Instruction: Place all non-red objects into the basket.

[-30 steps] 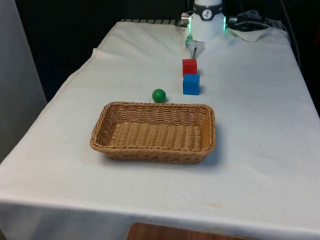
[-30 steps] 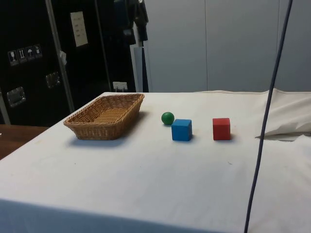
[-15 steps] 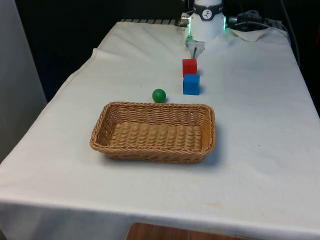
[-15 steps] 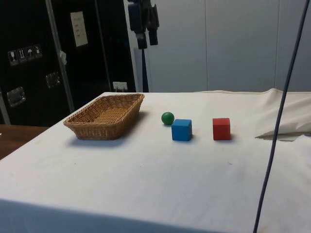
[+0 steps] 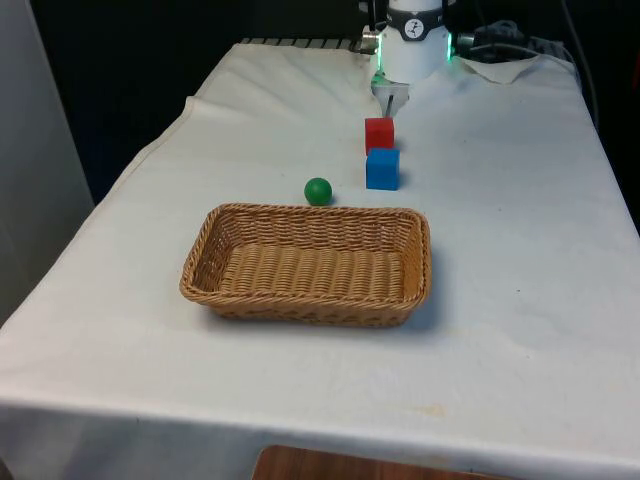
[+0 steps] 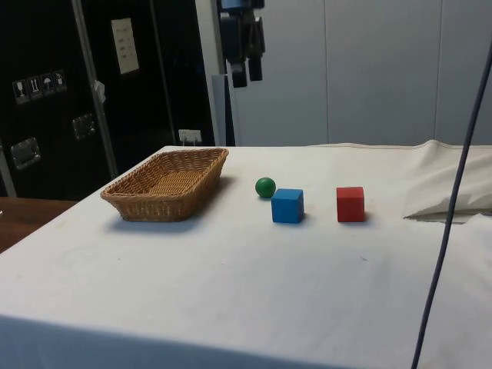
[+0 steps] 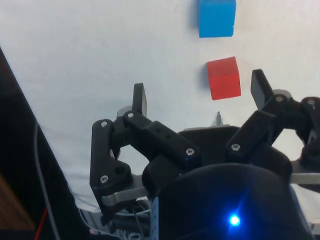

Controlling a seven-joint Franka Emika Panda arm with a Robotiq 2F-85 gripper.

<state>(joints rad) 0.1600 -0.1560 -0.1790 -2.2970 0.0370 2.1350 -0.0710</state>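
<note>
A brown wicker basket (image 5: pixel 305 312) stands empty in the middle of the table. Just behind it lies a green ball (image 5: pixel 318 190). A blue cube (image 5: pixel 382 168) and a red cube (image 5: pixel 379 133) sit in a row further back. In the side view the basket (image 6: pixel 154 207), green ball (image 6: pixel 265 187), blue cube (image 6: pixel 287 206) and red cube (image 6: pixel 350 204) line up along the cloth. My gripper (image 6: pixel 246 75) hangs high above the table. In the wrist view my gripper (image 7: pixel 200 92) is open and holds nothing, with the red cube (image 7: pixel 223 77) and blue cube (image 7: pixel 216 17) far below.
A dark cable (image 6: pixel 448 231) hangs across the side view's right part. The white cloth bunches into a fold (image 6: pixel 450 181) near the robot's end of the table. Bare cloth surrounds the basket and the cubes.
In the side view my gripper has travelled from above the basket's far end towards the ball and cubes, coming slightly lower. The objects have not moved.
</note>
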